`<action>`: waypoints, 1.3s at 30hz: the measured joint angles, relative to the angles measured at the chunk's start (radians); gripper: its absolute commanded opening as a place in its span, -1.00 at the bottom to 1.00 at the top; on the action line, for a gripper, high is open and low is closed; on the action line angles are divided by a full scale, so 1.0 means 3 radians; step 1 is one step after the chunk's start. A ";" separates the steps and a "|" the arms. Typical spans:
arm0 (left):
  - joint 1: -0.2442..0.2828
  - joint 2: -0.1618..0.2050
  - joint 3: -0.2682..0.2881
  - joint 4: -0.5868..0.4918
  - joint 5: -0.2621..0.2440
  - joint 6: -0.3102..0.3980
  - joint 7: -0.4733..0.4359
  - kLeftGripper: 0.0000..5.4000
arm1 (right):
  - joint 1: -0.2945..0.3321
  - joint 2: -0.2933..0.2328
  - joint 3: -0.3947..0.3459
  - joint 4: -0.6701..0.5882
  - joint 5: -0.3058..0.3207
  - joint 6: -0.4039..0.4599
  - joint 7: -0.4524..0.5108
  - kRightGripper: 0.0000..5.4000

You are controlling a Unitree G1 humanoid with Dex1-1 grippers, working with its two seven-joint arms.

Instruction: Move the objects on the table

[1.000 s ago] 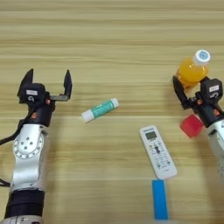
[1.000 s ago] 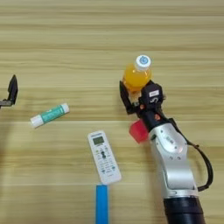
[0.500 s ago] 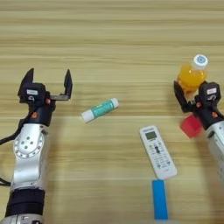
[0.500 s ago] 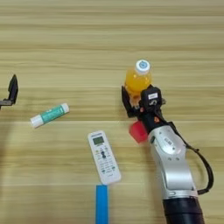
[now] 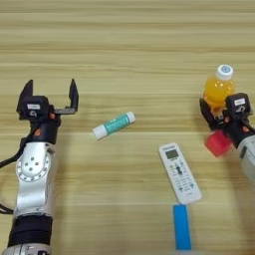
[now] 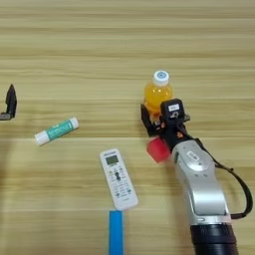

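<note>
1. Bottle, small, clear plastic, orange drink, white round cap: upright, light plank-grained wooden table beneath, right gripper at its base; jaw state unreadable.
2. Left gripper: black fingers spread wide, empty.
3. Slim white-and-teal cylindrical tube lies mid-table; small red cube beside right gripper.

Worktop: light wood planks. Left end effector: fingers spread, empty. White-and-teal tube: lying tilted, centre. Orange-drink bottle: upright, right. Right end effector: at bottle's base. Red cube: just below. White remote; blue bar.
</note>
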 measured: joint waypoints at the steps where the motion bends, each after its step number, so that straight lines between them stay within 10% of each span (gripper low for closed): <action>1: 0.0000 0.0000 -0.0002 0.0001 0.0003 0.0000 0.0004 1.00 | 0.0000 0.0001 -0.0007 -0.0009 0.0043 0.0048 0.0002 0.27; 39: 0.0000 -0.0002 -0.0009 0.0028 0.0002 -0.0013 0.0009 1.00 | -0.0080 0.0089 0.0058 0.0721 -0.0062 -0.0466 -0.0015 0.27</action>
